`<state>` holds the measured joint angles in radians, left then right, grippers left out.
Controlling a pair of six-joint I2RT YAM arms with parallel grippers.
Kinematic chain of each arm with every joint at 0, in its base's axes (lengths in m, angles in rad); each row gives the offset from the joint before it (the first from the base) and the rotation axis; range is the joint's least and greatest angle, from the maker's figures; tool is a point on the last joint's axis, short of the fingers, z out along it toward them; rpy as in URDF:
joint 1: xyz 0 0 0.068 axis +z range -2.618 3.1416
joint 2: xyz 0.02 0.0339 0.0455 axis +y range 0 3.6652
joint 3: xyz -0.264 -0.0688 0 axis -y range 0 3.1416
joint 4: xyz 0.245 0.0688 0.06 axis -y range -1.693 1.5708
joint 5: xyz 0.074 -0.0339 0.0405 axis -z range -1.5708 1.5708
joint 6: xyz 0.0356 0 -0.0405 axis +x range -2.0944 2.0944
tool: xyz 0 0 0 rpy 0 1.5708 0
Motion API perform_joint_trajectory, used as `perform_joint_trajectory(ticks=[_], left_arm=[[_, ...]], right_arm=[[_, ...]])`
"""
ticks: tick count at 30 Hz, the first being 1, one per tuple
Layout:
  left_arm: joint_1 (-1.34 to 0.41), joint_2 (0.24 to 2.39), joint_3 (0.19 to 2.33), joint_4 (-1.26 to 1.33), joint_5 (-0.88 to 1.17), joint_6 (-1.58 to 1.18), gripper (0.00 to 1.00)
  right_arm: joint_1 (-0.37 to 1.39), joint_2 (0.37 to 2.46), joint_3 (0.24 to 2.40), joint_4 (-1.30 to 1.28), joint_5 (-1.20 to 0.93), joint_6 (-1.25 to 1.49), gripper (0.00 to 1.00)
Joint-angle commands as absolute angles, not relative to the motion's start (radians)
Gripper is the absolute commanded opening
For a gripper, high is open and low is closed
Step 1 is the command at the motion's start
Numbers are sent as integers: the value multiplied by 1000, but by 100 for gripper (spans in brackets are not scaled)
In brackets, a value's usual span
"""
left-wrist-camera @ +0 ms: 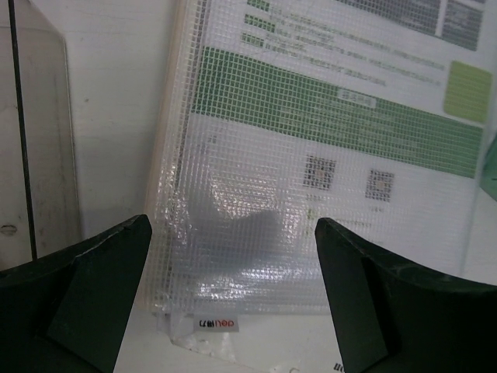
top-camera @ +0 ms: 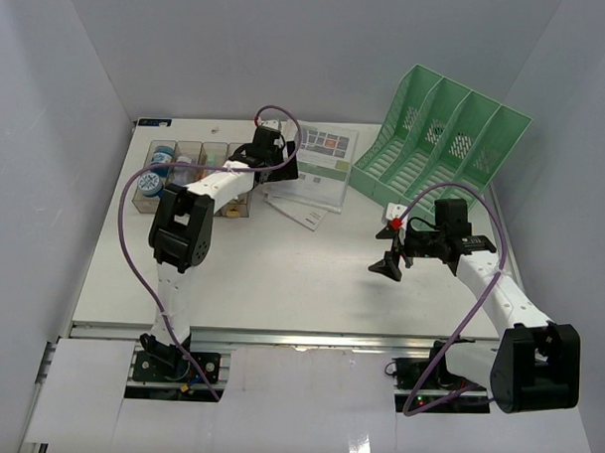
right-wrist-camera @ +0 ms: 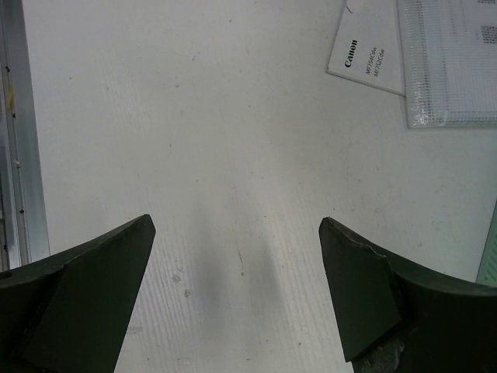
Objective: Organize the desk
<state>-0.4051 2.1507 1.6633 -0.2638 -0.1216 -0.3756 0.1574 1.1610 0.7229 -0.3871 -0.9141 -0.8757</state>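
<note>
The desk [top-camera: 281,285] is a white tabletop with a metal rail along its front. A clear mesh pouch [top-camera: 319,167] holding a green-and-white printed sheet lies at the back centre, on top of a white Canon booklet [top-camera: 301,214]. My left gripper [top-camera: 277,169] is open and empty, low over the pouch's left end. In the left wrist view the pouch [left-wrist-camera: 311,155] lies between the spread jaws of that gripper [left-wrist-camera: 233,233]. My right gripper [top-camera: 386,249] is open and empty above bare desk [right-wrist-camera: 233,140], right of centre.
A green four-slot file rack [top-camera: 440,132] stands at the back right. A clear smoky tray [top-camera: 201,146] with small jars sits at the back left, its wall [left-wrist-camera: 39,155] close beside my left gripper. The right wrist view shows the booklet [right-wrist-camera: 369,50] and the pouch's corner [right-wrist-camera: 450,54].
</note>
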Motion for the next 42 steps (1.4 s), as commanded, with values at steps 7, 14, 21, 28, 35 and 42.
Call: perform_joint_trajectory(ticks=[7, 14, 21, 28, 35, 42], left_arm=[[-383, 2216, 1801, -430, -158, -319, 98], [-376, 2242, 1830, -475, -59, -325, 96], [-361, 2266, 1870, -524, -2, -342, 78], [-353, 2229, 1881, -526, 57, -361, 31], [-350, 2193, 1896, -548, 162, -372, 2], [-346, 2109, 1867, -557, 216, -374, 4]], right_arm=[[152, 1149, 723, -371, -960, -891, 93], [152, 1150, 721, -371, -962, -890, 94], [152, 1149, 721, -371, -965, -888, 94], [152, 1149, 719, -371, -968, -889, 94], [152, 1150, 703, -348, -965, -877, 93], [152, 1132, 659, -269, -963, -814, 91]])
